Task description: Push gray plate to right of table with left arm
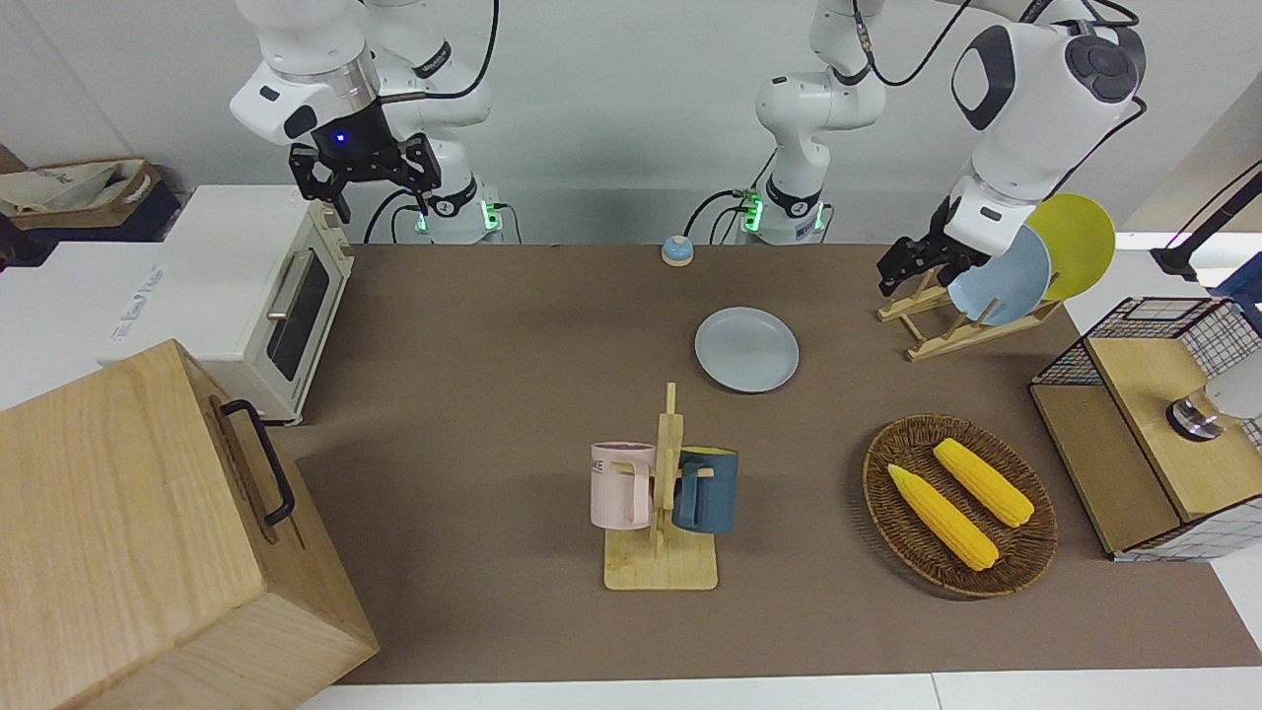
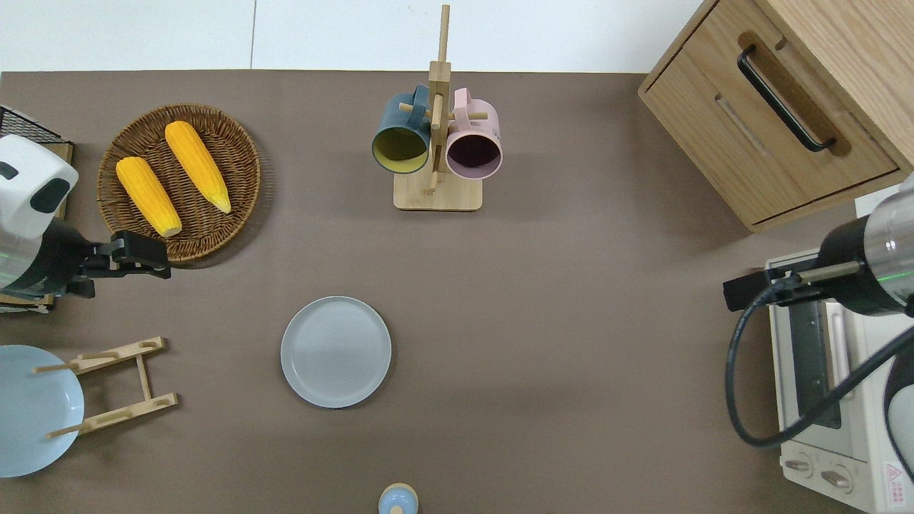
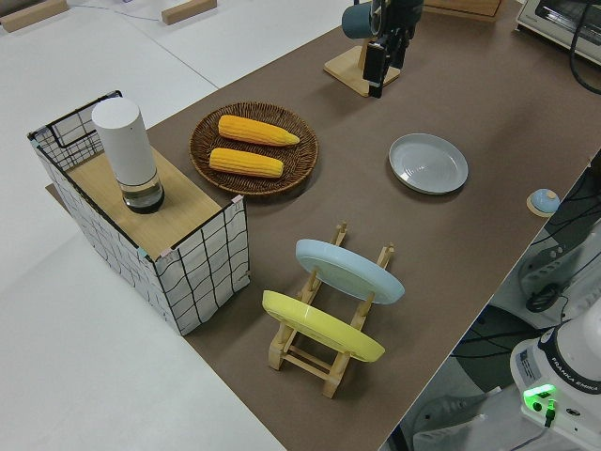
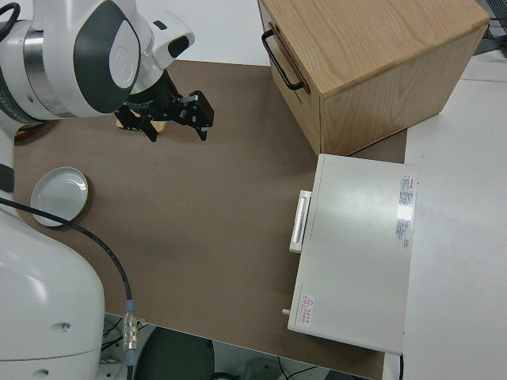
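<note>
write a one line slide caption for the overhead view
Round pale grey plate lies flat on the brown table, untouched; left arm's black claw hovers by the wicker corn basket.

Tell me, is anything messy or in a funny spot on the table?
Nothing is spilled or broken. The gray plate lies flat on the table by itself, while the blue plate and yellow plate lean in the wooden rack.
</note>
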Motion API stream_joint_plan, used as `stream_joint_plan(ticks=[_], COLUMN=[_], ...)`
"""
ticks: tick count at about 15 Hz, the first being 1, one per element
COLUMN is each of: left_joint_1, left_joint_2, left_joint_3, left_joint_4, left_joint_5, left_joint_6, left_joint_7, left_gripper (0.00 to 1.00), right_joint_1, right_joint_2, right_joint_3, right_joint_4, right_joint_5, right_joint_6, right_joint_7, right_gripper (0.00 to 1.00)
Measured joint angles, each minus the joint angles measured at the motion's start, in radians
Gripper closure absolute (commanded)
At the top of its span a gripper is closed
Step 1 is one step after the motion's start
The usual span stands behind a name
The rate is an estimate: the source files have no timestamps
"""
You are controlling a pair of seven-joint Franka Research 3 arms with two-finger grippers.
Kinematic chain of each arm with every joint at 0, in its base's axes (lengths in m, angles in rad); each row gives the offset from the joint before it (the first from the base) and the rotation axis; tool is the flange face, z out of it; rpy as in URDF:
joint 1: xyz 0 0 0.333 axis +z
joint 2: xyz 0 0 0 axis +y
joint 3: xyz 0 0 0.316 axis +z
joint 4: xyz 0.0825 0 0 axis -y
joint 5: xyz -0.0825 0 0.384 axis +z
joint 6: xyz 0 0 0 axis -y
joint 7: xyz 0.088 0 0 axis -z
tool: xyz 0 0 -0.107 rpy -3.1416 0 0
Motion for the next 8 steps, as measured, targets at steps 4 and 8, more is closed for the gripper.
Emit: stream_joint_plan(ticks=[4, 8], left_joint_1=[-0.018, -0.027], left_joint_2=[-0.008, -0.060], left_joint_3=[-0.035, -0.058], left_joint_4=[-0.081, -0.225], left_joint_5=[-0.001, -0.001], left_joint_6=[0.085, 0.194], left_joint_7=[-0.064, -0.084], left_gripper=[0.00, 0.00], right_joint_1=[0.000, 0.000], right_joint_2=[0.000, 0.000], right_joint_3=[0.000, 0.000], right_joint_4=[0.000, 0.000], right_joint_5=[0.000, 0.000], right_joint_6=[0.000, 0.000], right_joint_7=[0.000, 0.000], right_gripper=[0.017, 0.017])
